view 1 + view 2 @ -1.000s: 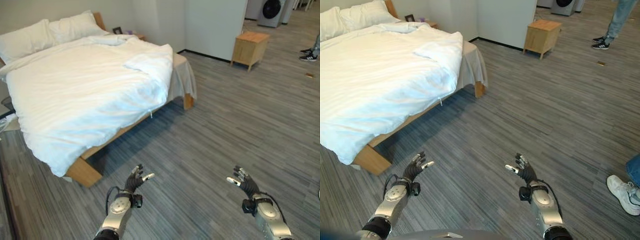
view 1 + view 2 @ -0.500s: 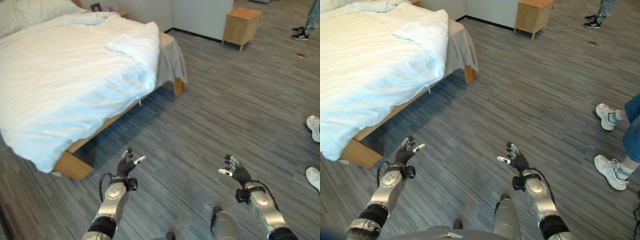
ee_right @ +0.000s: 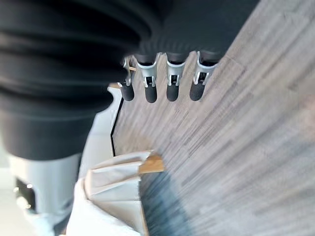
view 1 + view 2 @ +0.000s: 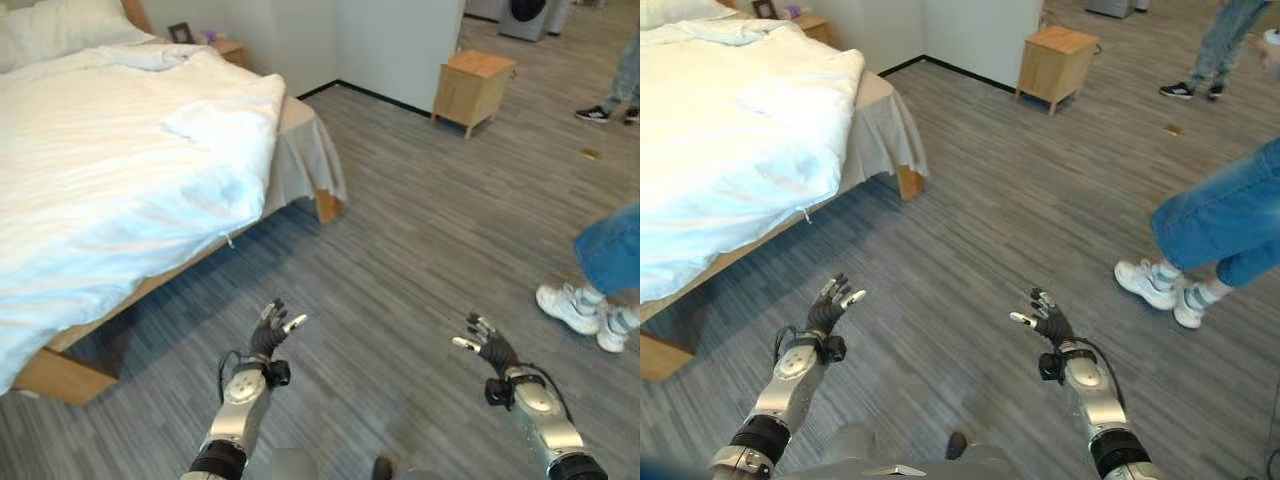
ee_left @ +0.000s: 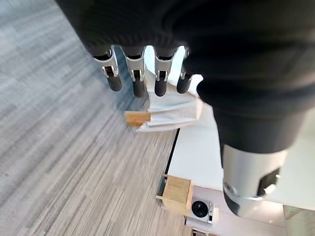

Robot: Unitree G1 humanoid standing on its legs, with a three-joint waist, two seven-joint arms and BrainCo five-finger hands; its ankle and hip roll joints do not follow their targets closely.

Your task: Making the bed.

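A wooden-framed bed point(image 4: 322, 205) stands at the left, under a rumpled white duvet point(image 4: 110, 190) with one corner folded back near the foot; a beige sheet point(image 4: 312, 160) hangs at that corner. White pillows point(image 4: 60, 25) lie at the head. My left hand point(image 4: 270, 335) is held over the floor in front of the bed, fingers straight and empty. My right hand point(image 4: 488, 348) is level with it further right, also open and empty. The bed's corner point(image 5: 170, 110) also shows past my left fingers point(image 5: 140, 83) in the left wrist view.
A small wooden nightstand point(image 4: 473, 90) stands by the white wall at the back. A person in jeans and white shoes point(image 4: 572, 305) stands close on my right; another person's dark shoes point(image 4: 597, 113) are further back. A second bedside table point(image 4: 230, 48) sits behind the bed.
The camera has swung up and to the right, so the bed sits further left in view. The person in jeans is now more fully in view on the right. Both hands stay open.
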